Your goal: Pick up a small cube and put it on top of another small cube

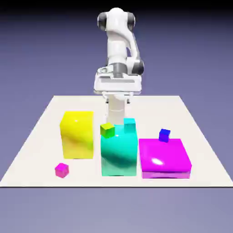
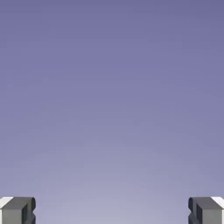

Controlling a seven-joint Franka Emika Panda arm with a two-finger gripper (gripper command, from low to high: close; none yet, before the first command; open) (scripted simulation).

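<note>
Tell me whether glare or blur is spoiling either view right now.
Exterior view: sharp, white glare only on the flat magenta block and big teal block; small pink cube clear. Hand view: only plain backdrop between the open gripper fingertips.

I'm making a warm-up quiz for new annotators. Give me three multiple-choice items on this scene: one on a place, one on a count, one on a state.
1. Where does the small blue cube sit?
A. on the flat magenta block
B. on the yellow block
C. on the bare table

2. How many big blocks stand on the table?
A. one
B. three
C. five

3. How is the gripper?
A. shut on the small pink cube
B. shut on nothing
C. open, holding nothing

Answers: 1 A, the blue cube rests at the magenta block's far edge. 2 B, yellow, teal and magenta. 3 C, in the hand view the fingertips stand far apart with only backdrop between them.
</note>
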